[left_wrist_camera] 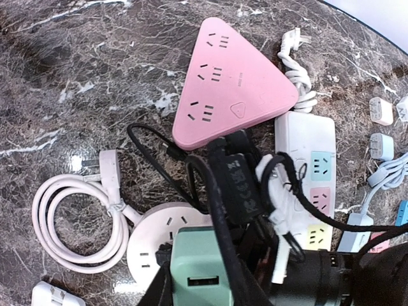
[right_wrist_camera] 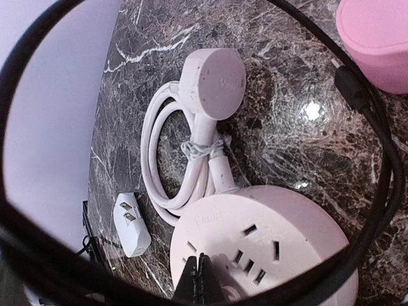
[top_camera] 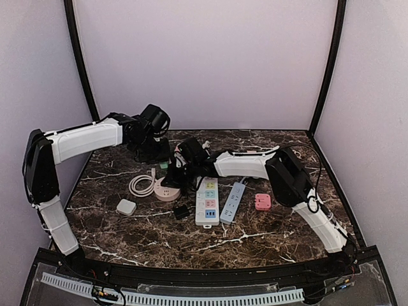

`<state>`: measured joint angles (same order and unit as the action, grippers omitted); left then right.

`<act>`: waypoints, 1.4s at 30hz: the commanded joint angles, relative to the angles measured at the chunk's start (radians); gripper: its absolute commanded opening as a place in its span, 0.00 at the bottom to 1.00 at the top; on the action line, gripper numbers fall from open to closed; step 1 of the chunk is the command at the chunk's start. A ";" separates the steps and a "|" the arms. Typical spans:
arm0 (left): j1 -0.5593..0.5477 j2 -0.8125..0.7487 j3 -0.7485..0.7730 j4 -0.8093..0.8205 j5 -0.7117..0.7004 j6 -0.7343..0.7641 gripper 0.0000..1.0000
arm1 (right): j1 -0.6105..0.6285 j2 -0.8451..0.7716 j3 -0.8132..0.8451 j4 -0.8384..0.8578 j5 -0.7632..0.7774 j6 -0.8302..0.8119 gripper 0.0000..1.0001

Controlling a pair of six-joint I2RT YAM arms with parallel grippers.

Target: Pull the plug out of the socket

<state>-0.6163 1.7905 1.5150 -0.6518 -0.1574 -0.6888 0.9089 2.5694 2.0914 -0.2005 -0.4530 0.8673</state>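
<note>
Found the left gripper (left_wrist_camera: 195,294) clamped on the flanks of the mint-green plug (left_wrist_camera: 197,258), at the bottom centre of the left wrist view, right over the upper edge of the round socket (left_wrist_camera: 150,242). Saw the right gripper (right_wrist_camera: 201,280) with tips pressed together, planted on the socket's top face at the bottom of the right wrist view, beside the slots. Could not make out the prongs, hidden under the green body, but judged them free of the socket.

Judged the step as carrying the freed plug away to set it down. Best done by moving it clear of the socket, without rocking or twisting. Worth steering clear of the black cable (left_wrist_camera: 169,151) across mid-frame and the coiled white cord (left_wrist_camera: 43,217) at lower left.

Noted the plug's USB slot facing the wrist camera, with the prong side judged turned down toward the socket. Took the long axis as running up and down the frame, though cut off by the bottom edge, so left unsure.
</note>
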 commanded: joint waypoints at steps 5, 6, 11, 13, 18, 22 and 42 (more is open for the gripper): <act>0.114 -0.145 -0.097 0.037 0.011 -0.030 0.13 | -0.007 -0.120 -0.133 -0.047 -0.031 -0.131 0.02; 0.133 -0.149 -0.099 0.045 0.014 -0.028 0.13 | -0.007 -0.147 -0.138 -0.043 -0.033 -0.153 0.04; 0.224 -0.161 -0.072 0.104 0.082 -0.019 0.13 | -0.012 -0.291 -0.203 -0.045 0.013 -0.238 0.13; 0.255 -0.155 -0.042 0.126 0.100 -0.013 0.14 | -0.019 -0.347 -0.239 -0.055 0.044 -0.262 0.17; 0.331 -0.102 0.044 0.184 0.165 -0.014 0.16 | -0.066 -0.495 -0.361 -0.055 0.107 -0.287 0.34; 0.388 0.045 0.131 0.252 0.337 -0.040 0.17 | -0.103 -0.603 -0.467 -0.058 0.176 -0.300 0.52; 0.424 0.372 0.232 0.261 0.497 -0.084 0.24 | -0.219 -0.924 -0.893 -0.042 0.309 -0.284 0.76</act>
<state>-0.2008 2.2154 1.7882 -0.4004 0.3214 -0.7784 0.6907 1.6810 1.2415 -0.2623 -0.1772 0.5804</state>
